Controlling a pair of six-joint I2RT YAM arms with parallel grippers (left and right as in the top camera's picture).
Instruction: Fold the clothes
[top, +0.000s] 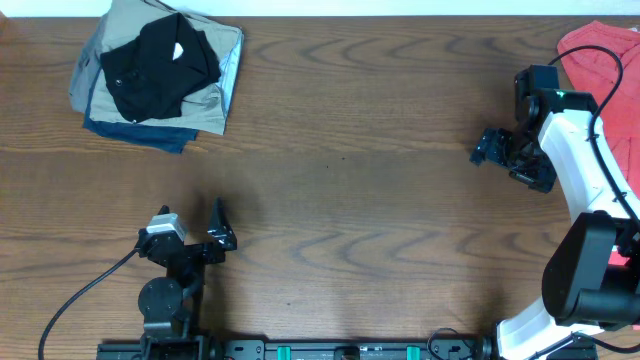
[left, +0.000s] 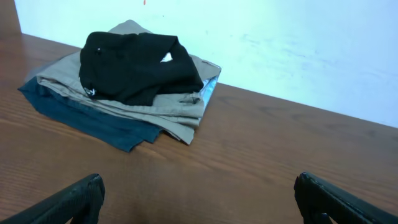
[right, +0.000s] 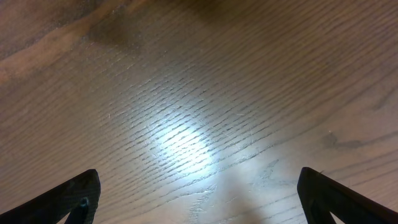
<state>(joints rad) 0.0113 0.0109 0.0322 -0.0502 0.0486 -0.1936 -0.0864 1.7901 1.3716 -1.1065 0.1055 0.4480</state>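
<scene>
The clothes, a black T-shirt (top: 155, 65), lie bunched on top of a stack of garments at the table's far left; a bit of white shows at the collar. The left wrist view shows the black T-shirt (left: 137, 65) ahead and to the left. My left gripper (top: 192, 215) stands open near the front edge, well short of the stack, with only bare wood between its fingers (left: 81, 199). Far to the right, my right gripper (top: 505, 160) is open over bare table (right: 186, 112) with nothing in it.
Under the black shirt lie a beige garment (top: 205, 95), a light blue one (top: 233, 70) and a dark blue one (top: 140, 135). A red cloth (top: 600, 50) sits at the far right corner, behind the right arm. A cable (top: 85, 295) trails from the left arm.
</scene>
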